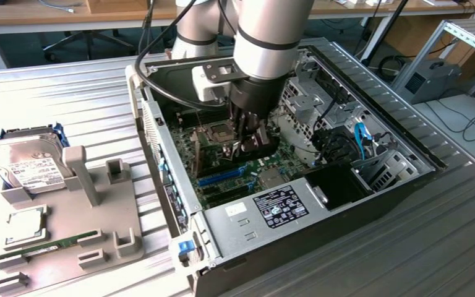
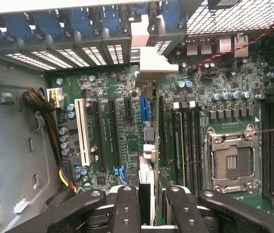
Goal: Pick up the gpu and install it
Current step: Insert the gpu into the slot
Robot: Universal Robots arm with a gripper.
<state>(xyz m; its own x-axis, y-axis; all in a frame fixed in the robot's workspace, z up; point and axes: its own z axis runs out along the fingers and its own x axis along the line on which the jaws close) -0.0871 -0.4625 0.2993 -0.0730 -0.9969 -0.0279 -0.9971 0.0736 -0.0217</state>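
Observation:
I hold the gpu [image 1: 258, 148] low inside the open computer case [image 1: 402, 139], just above the motherboard [image 1: 221, 164]. My gripper [image 1: 250, 145] is shut on it. In the wrist view the gpu [image 2: 146, 160] shows edge-on between my black fingers [image 2: 127, 208], running away from me over the blue expansion slot [image 2: 144, 109]. Its silver end bracket [image 2: 152, 63] stands at the case's rear slot openings. Whether the card's edge sits in the slot I cannot tell.
A grey fixture [image 1: 72, 247] at the exterior view's left carries a hard drive [image 1: 27, 167], a processor chip [image 1: 25, 226] and a green memory stick [image 1: 44, 247]. Inside the case are the open processor socket [image 2: 231, 162], a cable bundle [image 2: 44, 111] and the power supply [image 1: 279, 207].

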